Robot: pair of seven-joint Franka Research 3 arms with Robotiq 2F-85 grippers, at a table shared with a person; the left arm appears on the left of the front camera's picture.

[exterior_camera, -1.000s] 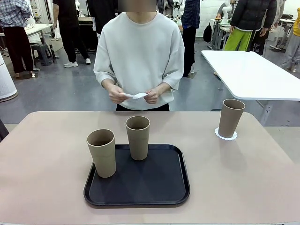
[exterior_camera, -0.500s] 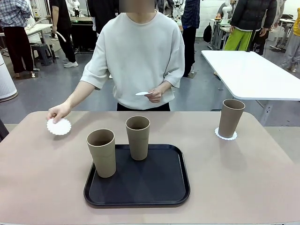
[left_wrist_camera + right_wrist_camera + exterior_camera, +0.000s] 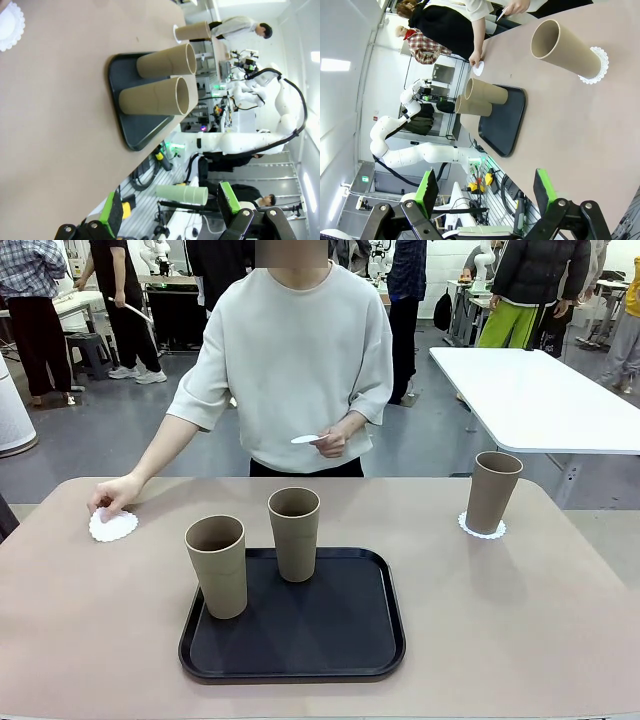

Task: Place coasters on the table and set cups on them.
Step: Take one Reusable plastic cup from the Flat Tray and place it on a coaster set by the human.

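Risk: tipping tall cups [image 3: 217,565] lifting off tray [image 3: 340,640], missing coaster [image 3: 113,527] being pressed by hand [image 3: 112,493]. Holding nothing in left gripper [image 3: 170,205], right gripper [image 3: 485,187]; jaws gaping wide.

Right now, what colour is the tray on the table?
Black all over, plain with no pattern. The tray shows best in the front view.

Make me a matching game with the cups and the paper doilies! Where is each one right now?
Things:
1. right-hand cup
2. middle cup
3. left coaster
4. spare coaster

Places:
A. on the black tray
B. held up in one hand
C. standing on the right coaster
D. flat on the table under the other hand

Pairs: 1-C, 2-A, 3-D, 4-B.
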